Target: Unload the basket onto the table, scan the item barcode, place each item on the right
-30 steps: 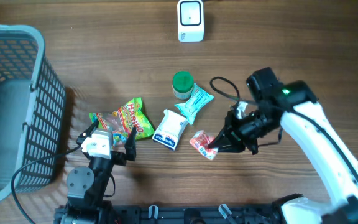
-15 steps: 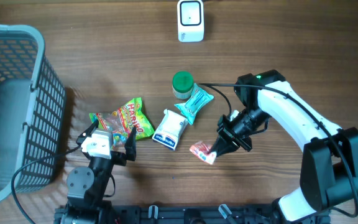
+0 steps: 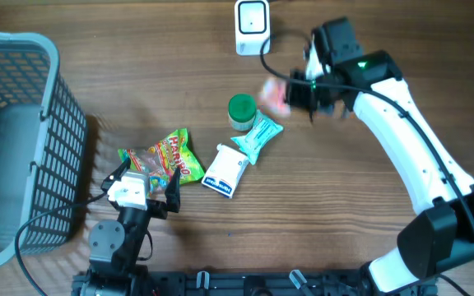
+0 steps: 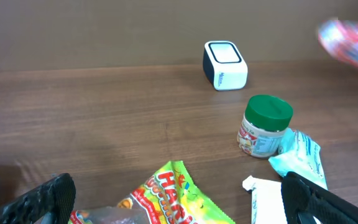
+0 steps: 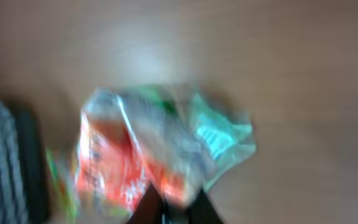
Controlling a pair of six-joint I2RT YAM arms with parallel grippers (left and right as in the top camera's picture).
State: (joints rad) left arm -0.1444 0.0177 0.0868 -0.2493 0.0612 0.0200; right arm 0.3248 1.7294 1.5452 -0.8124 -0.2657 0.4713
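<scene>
Right gripper (image 3: 287, 93) is clamped shut on the small red-and-white foil packet (image 3: 275, 94), pinching it by one edge. The packet is held up off the wooden table (image 3: 138, 74), over mid-table, just right of and nearer than the white box-shaped barcode scanner (image 3: 252, 27). It is not touching the scanner. The packet is motion-blurred in all three views, so I can't tell which way the barcode faces. In the right wrist view it blocks part of the frame, with the fingertips (image 5: 166, 210) at the bottom.

Left gripper (image 3: 141, 179) is spread wide and holds nothing. It sits at the near edge, with the green-and-yellow Haribo sweet bag (image 3: 167, 156) just ahead of it.

Mid-table, there is a green-lidded small jar (image 3: 241, 111) standing upright. A teal plastic sachet (image 3: 258, 136) is touching its near-right side. A white-and-blue pouch (image 3: 225, 170) lies flat, just nearer than the sachet.

The grey mesh plastic basket (image 3: 52, 140) is at the left edge.
</scene>
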